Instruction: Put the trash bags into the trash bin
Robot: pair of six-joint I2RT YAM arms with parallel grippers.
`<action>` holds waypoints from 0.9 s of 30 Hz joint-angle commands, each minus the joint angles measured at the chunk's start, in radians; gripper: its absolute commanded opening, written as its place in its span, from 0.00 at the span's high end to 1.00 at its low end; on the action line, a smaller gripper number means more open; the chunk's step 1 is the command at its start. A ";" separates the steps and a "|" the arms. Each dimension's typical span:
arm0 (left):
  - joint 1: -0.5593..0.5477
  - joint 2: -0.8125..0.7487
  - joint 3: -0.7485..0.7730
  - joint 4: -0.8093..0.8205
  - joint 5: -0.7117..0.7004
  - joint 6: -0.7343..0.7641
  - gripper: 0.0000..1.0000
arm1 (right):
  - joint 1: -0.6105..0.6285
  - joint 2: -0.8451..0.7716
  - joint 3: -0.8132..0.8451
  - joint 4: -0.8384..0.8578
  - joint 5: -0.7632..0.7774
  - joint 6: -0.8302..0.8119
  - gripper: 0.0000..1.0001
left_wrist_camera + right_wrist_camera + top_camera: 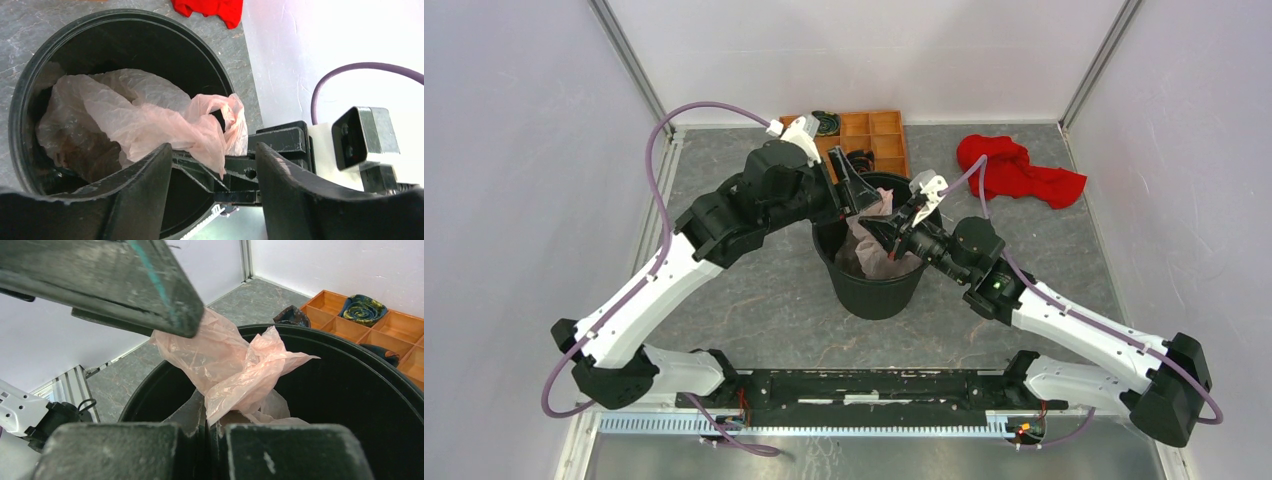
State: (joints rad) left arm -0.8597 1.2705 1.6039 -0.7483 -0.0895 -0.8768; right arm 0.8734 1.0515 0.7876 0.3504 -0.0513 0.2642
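In the top view the trash bin (871,297) stands upright near the middle of the table (754,300). The trash bag (874,245) is bunched in the bin's mouth, most of it below the rim and a crumpled tuft rising above it.

Our right gripper (902,235) reaches into the mouth from the 3 o'clock side. In its wrist view its fingers (280,452) are pressed together, and the pink film of the trash bag (235,370) comes up from between them, so we read this pincer as clamped on the bag. The bin (360,390) fills the view behind it.

Our left gripper (856,195) hovers at the rim at about 11 o'clock. Its wrist view shows its two fingers (145,190) set wide apart with nothing between them. Beyond them the bag (125,115) lies inside the bin (20,100), with one fold draped over the right gripper (235,172).

An orange tray (874,135) sits just behind the bin at 12 o'clock. A red cloth (1014,170) lies on the table at about 2 o'clock, apart from the bin.
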 commanded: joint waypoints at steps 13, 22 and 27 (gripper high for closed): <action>0.005 0.032 -0.042 0.109 0.031 0.004 0.76 | 0.026 -0.030 0.011 0.012 0.023 -0.051 0.94; 0.009 -0.084 -0.146 0.151 0.027 0.036 0.98 | 0.027 -0.051 0.045 -0.123 0.037 -0.019 0.64; 0.010 -0.196 -0.240 0.208 0.019 0.049 0.98 | 0.027 -0.103 0.052 -0.258 0.088 -0.038 0.33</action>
State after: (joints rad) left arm -0.8570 1.1759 1.4078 -0.6281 -0.0673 -0.8867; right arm 0.8951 1.0035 0.7879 0.1913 -0.0090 0.2409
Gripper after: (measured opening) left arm 0.032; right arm 0.599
